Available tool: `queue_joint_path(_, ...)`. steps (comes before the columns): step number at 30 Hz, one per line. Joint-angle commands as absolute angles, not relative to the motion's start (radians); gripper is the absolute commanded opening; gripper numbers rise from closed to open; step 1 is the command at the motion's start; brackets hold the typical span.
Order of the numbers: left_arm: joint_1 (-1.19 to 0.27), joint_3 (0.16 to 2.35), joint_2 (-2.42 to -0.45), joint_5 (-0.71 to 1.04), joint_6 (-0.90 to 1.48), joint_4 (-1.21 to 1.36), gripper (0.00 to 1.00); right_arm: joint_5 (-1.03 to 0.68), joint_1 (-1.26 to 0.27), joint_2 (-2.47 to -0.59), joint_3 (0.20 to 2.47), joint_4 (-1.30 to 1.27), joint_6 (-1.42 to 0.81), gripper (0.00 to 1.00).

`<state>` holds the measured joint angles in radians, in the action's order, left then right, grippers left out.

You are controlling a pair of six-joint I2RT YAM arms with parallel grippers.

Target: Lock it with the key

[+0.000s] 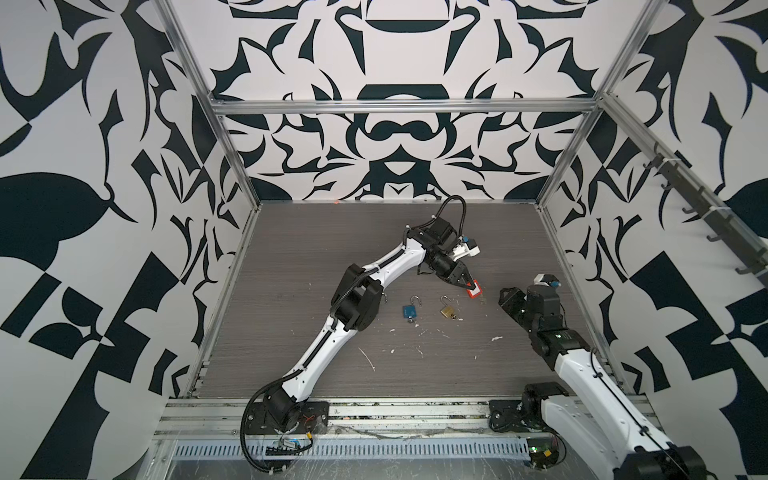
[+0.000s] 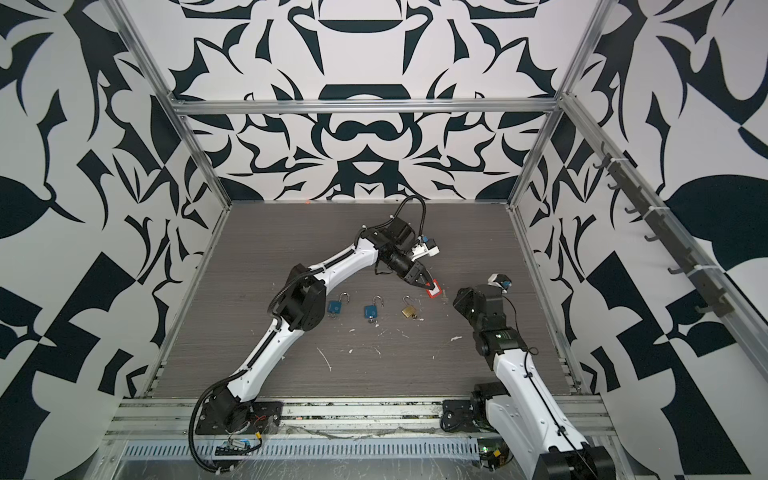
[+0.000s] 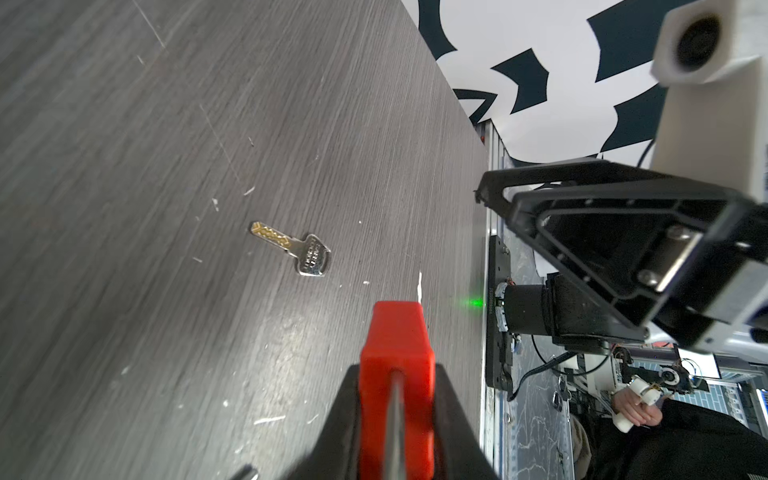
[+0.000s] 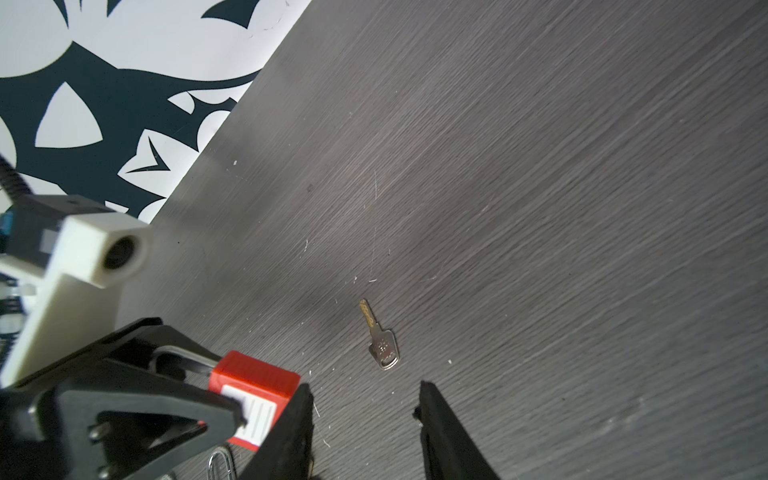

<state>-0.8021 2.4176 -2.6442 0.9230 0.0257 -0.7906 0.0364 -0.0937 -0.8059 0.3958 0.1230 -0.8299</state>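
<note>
Red padlock (image 1: 474,289) sits pinched in the left gripper (image 1: 468,285), right of centre in both top views. Wrist views show the key (image 3: 293,249) lying flat on the table (image 3: 124,166), just beside it. From above the key is a mere speck. The right gripper (image 4: 363,388) hangs spread near the key. Only in a top view does the leftmost blue padlock (image 2: 335,307) clear the left arm's elbow.

The left arm (image 1: 316,353) stretches from its base across the middle, elbow raised and wrist bent down, with its end effector (image 1: 468,285) clamped on the red padlock (image 1: 476,290). The right arm (image 1: 582,374) is folded on its own side. Its end effector (image 4: 365,399) points down and forward, low, jaws parted.
</note>
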Motion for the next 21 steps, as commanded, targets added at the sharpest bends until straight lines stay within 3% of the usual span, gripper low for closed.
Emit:
queue_joint_path(1,-0.83,2.454,-2.715,0.916,0.002,-0.839,0.0,0.018,-0.091,-0.798,0.44,0.1,-0.812,0.43)
queue_joint_path(9,-0.845,2.494,-2.766,0.871,0.06,-0.774,0.0,-0.017,-0.089,-0.82,0.435,0.076,-0.814,0.43)
queue_joint_path(11,-0.845,2.494,-2.768,0.856,0.07,-0.765,0.29,-0.029,-0.09,-0.822,0.43,0.066,-0.818,0.43)
queue_joint_path(13,-0.845,2.488,-2.762,0.833,0.08,-0.749,0.48,-0.036,-0.089,-0.824,0.426,0.06,-0.819,0.43)
queue_joint_path(15,-0.845,2.489,-2.752,0.798,0.084,-0.733,0.58,-0.046,-0.09,-0.825,0.418,0.047,-0.82,0.43)
queue_joint_path(21,-0.831,2.521,-2.691,0.676,0.077,-0.702,0.74,-0.095,-0.089,-0.86,0.426,0.026,-0.792,0.43)
